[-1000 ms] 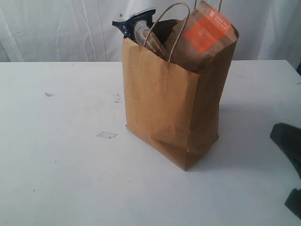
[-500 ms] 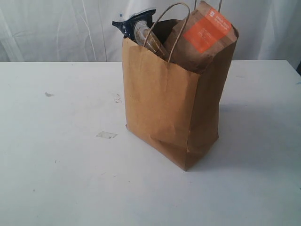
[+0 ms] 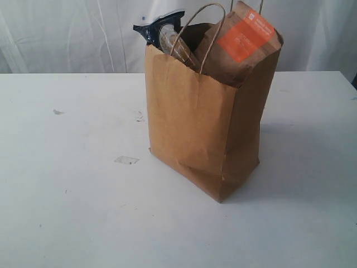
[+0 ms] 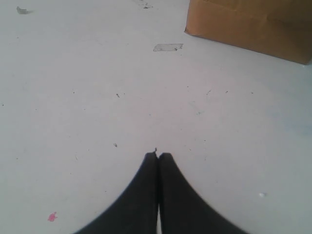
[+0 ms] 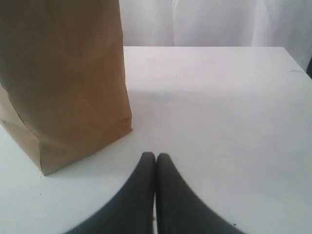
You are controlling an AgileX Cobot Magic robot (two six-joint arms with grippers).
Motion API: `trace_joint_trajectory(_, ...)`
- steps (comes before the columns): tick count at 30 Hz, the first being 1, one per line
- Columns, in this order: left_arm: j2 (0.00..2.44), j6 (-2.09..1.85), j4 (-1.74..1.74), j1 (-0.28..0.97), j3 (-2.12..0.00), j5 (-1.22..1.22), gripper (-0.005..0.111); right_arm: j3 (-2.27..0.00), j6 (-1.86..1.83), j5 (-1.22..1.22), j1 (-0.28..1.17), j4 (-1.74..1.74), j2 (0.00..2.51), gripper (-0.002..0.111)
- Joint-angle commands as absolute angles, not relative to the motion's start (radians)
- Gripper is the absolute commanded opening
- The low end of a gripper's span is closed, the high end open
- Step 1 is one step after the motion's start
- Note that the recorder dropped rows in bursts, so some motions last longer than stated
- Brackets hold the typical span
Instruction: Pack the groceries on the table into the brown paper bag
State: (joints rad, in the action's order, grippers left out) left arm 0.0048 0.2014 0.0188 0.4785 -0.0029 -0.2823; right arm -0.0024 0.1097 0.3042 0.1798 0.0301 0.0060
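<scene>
The brown paper bag (image 3: 201, 134) stands upright on the white table (image 3: 72, 167). Out of its top stick the brown orange-labelled pouch (image 3: 242, 42) and the dark-ended spaghetti packet (image 3: 164, 30). The other groceries are hidden or out of view. Neither arm shows in the exterior view. In the left wrist view my left gripper (image 4: 158, 156) is shut and empty above bare tabletop, with the bag's base (image 4: 253, 24) some way beyond it. In the right wrist view my right gripper (image 5: 155, 156) is shut and empty, well short of the bag (image 5: 63, 78), which stands ahead to the left.
A small piece of clear tape (image 3: 126, 160) lies on the table left of the bag, also seen as the tape (image 4: 168, 47) in the left wrist view. A white curtain (image 3: 67, 33) hangs behind the table.
The dark right arm at the exterior view's right edge one second ago has withdrawn out of that view. The bag and its contents have not moved.
</scene>
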Motion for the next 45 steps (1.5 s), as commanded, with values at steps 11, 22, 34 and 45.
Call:
trace_joint_trajectory(11, 0.000, 0.201, 0.011, 0.477, 0.000, -0.283, 0.000, 0.000, 0.102, 0.310, 0.174, -0.007, 0.000, 0.000)
trace_joint_trajectory(22, 0.000, 0.201, 0.011, 0.477, 0.000, -0.283, 0.000, 0.000, 0.102, 0.313, 0.174, -0.007, 0.000, 0.000)
trace_joint_trajectory(34, 0.000, -0.025, 0.031, 0.181, 0.000, -0.283, 0.000, 0.000, 0.102, 0.313, 0.174, -0.007, 0.000, 0.000)
trace_joint_trajectory(45, 0.000, -0.027, 0.031, 0.113, 0.000, -0.276, 0.000, 0.000, 0.102, 0.314, 0.174, -0.007, 0.000, 0.000)
